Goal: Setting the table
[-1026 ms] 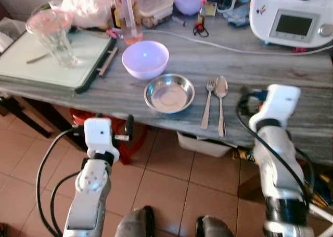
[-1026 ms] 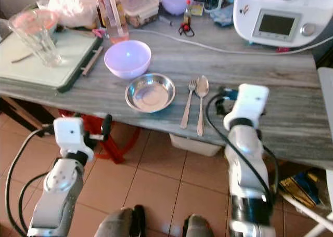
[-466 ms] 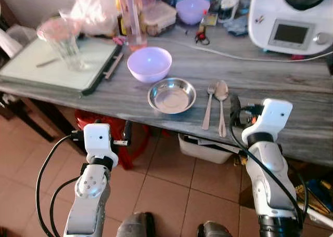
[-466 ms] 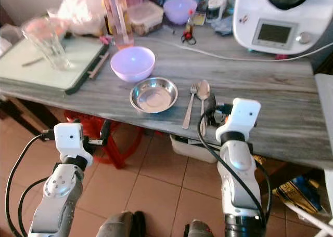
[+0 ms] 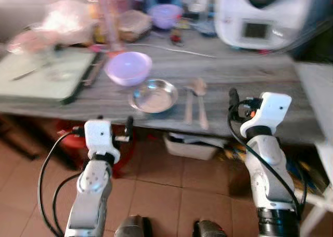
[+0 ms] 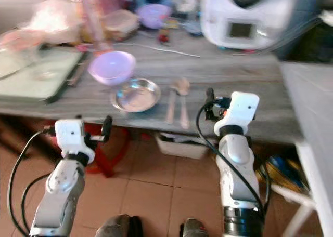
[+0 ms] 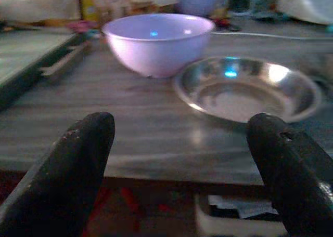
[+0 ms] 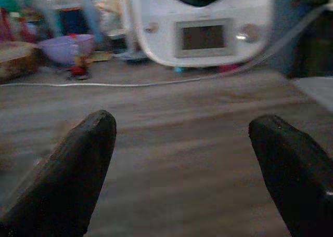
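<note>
both claws open, the left short of the table edge, the right over the table

the head views are blurred. a grey wooden table [image 5: 244, 70] runs across the scene. near its front edge sits a steel dish [image 5: 153, 96], with a lilac bowl [image 5: 128, 68] just behind it and to the left. right of the dish lie a fork [image 5: 188, 105] and a spoon [image 5: 199, 102], side by side, handles toward the robot.

the left claw [image 7: 179, 159] is held low, in front of the table edge and apart from it, its two fingers [image 7: 73, 169] spread wide; the wrist view looks between them at the bowl and the dish. the right claw [image 8: 182, 164] is raised above table height at the front edge, right of the spoon, fingers [image 8: 67, 169] also wide apart with nothing between them, facing across bare tabletop toward a white kitchen machine [image 8: 203, 24] at the back.

on the far left lies a pale green tray [image 5: 36, 78]. a second lilac bowl [image 5: 165, 14], a cable [image 5: 179, 50] and blurred clutter stand along the back.
</note>
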Available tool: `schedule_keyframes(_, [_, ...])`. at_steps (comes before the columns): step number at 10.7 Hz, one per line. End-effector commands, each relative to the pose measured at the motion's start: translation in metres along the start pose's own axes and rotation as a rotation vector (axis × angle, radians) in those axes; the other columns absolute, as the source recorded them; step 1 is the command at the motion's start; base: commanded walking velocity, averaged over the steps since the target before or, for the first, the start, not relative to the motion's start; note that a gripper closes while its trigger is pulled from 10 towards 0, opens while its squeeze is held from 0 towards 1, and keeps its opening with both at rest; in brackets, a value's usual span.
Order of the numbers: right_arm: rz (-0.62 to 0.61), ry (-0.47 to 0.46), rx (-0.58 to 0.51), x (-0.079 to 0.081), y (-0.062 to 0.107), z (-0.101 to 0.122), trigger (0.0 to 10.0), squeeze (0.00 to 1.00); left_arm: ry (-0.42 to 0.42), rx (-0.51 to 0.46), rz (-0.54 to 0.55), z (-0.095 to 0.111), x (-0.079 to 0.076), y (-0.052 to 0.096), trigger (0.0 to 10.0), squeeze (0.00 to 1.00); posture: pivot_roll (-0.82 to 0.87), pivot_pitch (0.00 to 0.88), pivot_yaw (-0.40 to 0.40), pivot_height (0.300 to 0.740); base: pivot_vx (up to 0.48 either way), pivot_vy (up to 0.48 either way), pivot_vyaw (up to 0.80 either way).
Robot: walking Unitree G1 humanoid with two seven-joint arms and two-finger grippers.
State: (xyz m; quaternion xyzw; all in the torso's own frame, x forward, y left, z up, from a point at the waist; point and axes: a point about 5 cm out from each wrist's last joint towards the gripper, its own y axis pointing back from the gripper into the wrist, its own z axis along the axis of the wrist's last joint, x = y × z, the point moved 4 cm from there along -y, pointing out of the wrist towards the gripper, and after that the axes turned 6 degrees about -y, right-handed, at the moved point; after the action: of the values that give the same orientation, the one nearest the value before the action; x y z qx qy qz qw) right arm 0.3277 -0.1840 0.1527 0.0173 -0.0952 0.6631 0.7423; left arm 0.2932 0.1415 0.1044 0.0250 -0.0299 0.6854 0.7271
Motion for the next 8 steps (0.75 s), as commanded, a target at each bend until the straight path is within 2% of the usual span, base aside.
schedule_keyframes(1, [0.008, -0.004, 0.003, 0.002, -0.001, -0.001, 10.0, 0.0, 0.001, 0.016, 0.009, -0.005, 0.003, 0.001, 10.0, 0.0, 0.01, 0.036, 0.069, 0.74, -0.24, 0.0, -0.8])
schedule_keyframes(2, [0.002, -0.004, 0.006, 0.0, -0.001, -0.002, 10.0, 0.0, 0.002, 0.015, 0.01, -0.005, 0.003, 0.001, 10.0, 0.0, 0.01, 0.038, 0.07, 0.74, -0.24, 0.0, -0.71])
schedule_keyframes(5, [-0.001, 0.017, 0.027, -0.008, 0.009, -0.012, 10.0, 0.0, -0.003, 0.01, 0.015, -0.003, 0.007, 0.002, 10.0, 0.0, 0.01, 0.042, 0.069, 0.74, -0.16, 0.0, 0.0])
schedule_keyframes(8, [-0.01, 0.096, 0.079, -0.029, 0.04, -0.025, 10.0, 0.0, -0.026, 0.067, 0.043, -0.016, 0.018, 0.028, 10.0, 0.0, 0.02, 0.058, 0.069, 0.74, -0.241, 0.0, 0.0])
